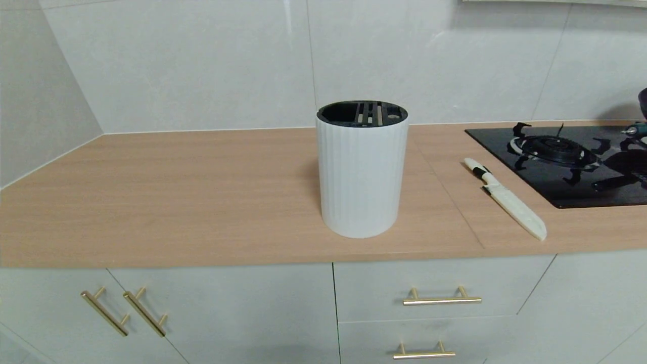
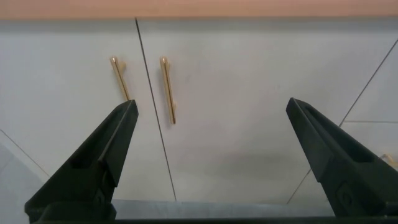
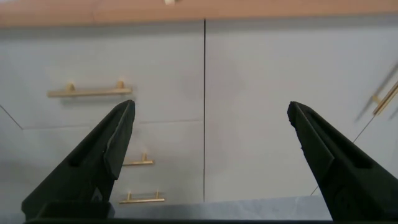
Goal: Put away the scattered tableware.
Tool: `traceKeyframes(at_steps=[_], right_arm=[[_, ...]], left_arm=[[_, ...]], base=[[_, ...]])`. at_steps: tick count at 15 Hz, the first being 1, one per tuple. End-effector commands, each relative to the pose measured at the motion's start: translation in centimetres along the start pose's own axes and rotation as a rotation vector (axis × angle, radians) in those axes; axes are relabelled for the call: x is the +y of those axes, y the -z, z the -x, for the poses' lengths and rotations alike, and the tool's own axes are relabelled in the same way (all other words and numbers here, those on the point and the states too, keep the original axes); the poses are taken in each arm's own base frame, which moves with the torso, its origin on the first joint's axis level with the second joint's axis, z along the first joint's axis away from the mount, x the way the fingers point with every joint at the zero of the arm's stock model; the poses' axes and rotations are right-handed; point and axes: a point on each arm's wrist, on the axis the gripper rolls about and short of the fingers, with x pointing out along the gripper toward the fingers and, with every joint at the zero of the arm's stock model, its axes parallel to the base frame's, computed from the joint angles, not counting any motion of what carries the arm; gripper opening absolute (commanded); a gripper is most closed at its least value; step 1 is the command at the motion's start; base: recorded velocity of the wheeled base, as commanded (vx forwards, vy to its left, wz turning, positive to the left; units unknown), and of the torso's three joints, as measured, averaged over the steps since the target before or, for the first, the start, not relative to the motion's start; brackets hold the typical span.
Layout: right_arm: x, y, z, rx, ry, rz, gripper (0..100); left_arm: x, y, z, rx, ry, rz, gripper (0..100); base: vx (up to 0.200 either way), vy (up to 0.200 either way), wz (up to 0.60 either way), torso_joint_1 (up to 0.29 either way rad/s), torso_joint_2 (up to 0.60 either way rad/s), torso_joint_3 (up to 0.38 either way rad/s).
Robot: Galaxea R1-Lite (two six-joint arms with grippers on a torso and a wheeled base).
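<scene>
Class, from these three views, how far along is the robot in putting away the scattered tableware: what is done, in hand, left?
Done: nothing visibly. In hand: nothing; the left gripper and right gripper are open, facing cabinet doors below the counter. Left: the knife lies on the counter, right of the white holder and apart from it, yet to be slotted in.

A wooden countertop (image 1: 202,202) is running across the scene and meeting a pale tiled wall (image 1: 202,65) at the far side. A black gas hob (image 1: 546,187) is lying in it at the far right. Below, cabinet doors (image 1: 227,313) are carrying two gold handles (image 1: 103,311) at the left, and drawers (image 1: 440,275) are sitting to their right.
</scene>
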Motion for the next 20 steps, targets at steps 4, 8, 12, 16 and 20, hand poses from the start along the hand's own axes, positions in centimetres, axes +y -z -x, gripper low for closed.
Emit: traceKeyframes(at_steps=[4, 8, 12, 16, 20], right_arm=[[0.0, 0.0, -0.01, 0.001, 0.0, 0.0, 100], [0.0, 0.0, -0.01, 0.001, 0.0, 0.0, 100], [0.0, 0.0, -0.01, 0.001, 0.0, 0.0, 100], [0.0, 0.0, -0.01, 0.001, 0.0, 0.0, 100], [0.0, 0.0, -0.01, 0.001, 0.0, 0.0, 100]], left_arm=[[0.0, -0.01, 0.0, -0.001, -0.001, 0.0, 100], [0.0, -0.01, 0.0, -0.001, -0.001, 0.001, 100], [0.0, -0.01, 0.0, -0.001, -0.001, 0.001, 100], [0.0, -0.01, 0.0, -0.001, -0.001, 0.0, 100], [0.0, -0.01, 0.0, -0.001, -0.001, 0.001, 100]], base=[[0.0, 0.0, 0.0, 0.204, -0.49, -0.283], [0.0, 0.0, 0.0, 0.226, -0.52, -0.289], [0.0, 0.0, 0.0, 0.246, -0.54, -0.296], [0.0, 0.0, 0.0, 0.27, -0.58, -0.314], [0.0, 0.0, 0.0, 0.254, -0.53, -0.281]])
